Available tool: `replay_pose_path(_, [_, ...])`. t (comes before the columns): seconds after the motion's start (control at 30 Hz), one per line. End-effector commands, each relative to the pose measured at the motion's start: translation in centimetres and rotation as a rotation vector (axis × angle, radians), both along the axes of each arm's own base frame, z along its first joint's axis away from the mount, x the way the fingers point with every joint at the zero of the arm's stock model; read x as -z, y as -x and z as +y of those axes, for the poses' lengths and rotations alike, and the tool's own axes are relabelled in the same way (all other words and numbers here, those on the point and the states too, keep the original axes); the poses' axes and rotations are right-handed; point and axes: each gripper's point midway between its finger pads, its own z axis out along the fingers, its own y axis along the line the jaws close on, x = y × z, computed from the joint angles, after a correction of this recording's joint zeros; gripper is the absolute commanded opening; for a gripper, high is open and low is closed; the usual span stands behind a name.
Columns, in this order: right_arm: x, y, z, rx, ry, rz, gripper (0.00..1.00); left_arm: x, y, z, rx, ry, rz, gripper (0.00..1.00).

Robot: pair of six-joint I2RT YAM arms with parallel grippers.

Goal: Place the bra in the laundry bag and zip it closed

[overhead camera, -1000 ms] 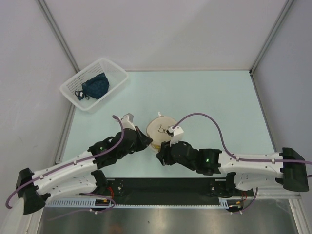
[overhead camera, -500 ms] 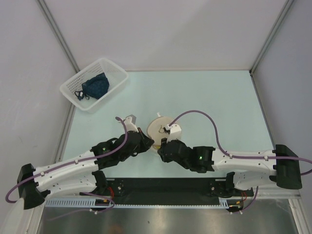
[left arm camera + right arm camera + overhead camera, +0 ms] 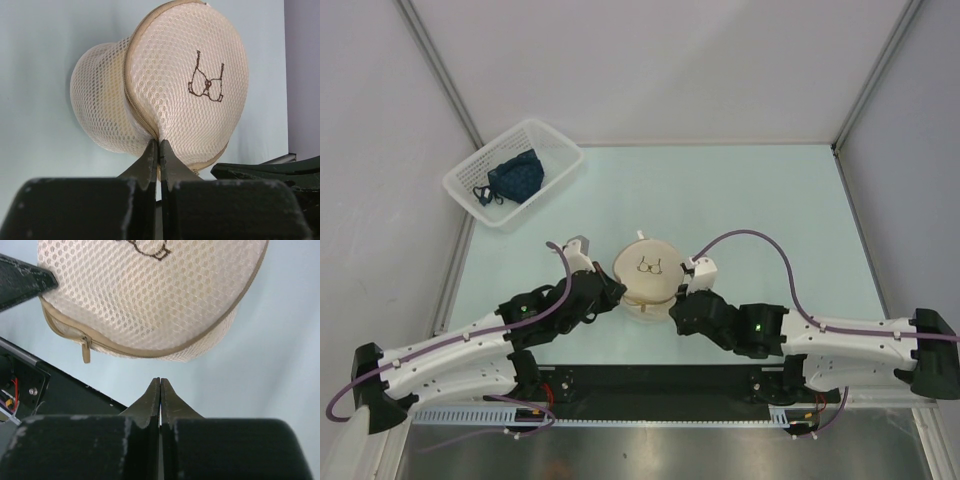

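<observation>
The laundry bag (image 3: pixel 648 272), a round cream mesh drum with a dark bra drawing on its lid, stands between my two grippers. In the left wrist view the laundry bag (image 3: pixel 165 85) is tipped with its lid facing me. My left gripper (image 3: pixel 158 143) is shut on the mesh at the zip seam; from above it (image 3: pixel 619 290) is at the bag's left side. My right gripper (image 3: pixel 160 380) is shut and empty, just short of the bag (image 3: pixel 150 295), and sits at its lower right (image 3: pixel 673 299). The zip pull (image 3: pixel 86 351) hangs at the lid's edge. The bra drawing is visible.
A white slatted basket (image 3: pixel 552 148) holding a dark blue garment (image 3: pixel 515 175) stands at the back left. Grey walls enclose the table on three sides. The black base rail (image 3: pixel 650 385) runs along the near edge.
My right gripper has drawn back to the right, off the bag. The lid with its drawing now shows whole. My left gripper has barely moved, still at the bag's edge.
</observation>
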Motion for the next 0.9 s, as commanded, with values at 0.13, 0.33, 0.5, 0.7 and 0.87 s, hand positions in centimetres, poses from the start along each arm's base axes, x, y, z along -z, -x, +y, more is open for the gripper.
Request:
replay_pose_path(0.13, [-3.1,1.5,3.9,-0.138,-0.199,-0.011,0.30,-2.4,-0.4,-1.0,0.018,0.028,-0.038,0.00])
replay_pose_path(0.33, [-3.7,2.0,6.1,-0.132,-0.328,0.041,0.43,-2.7,-0.3,-1.2,0.026,0.037,-0.042,0.00])
replay_pose_path(0.5, [-4.0,1.3,7.1,-0.072,-0.363,0.064,0.42,-2.9,-0.3,-1.2,0.029,0.046,-0.043,0.00])
replay_pose_path(0.7, [-2.7,0.3,6.4,-0.004,-0.301,0.062,0.39,-2.9,-0.2,-1.2,0.034,0.049,-0.043,0.00])
replay_pose_path(0.87, [-3.1,-0.3,6.4,0.014,-0.319,0.039,0.33,-2.8,-0.1,-1.3,0.037,0.051,-0.040,0.00])
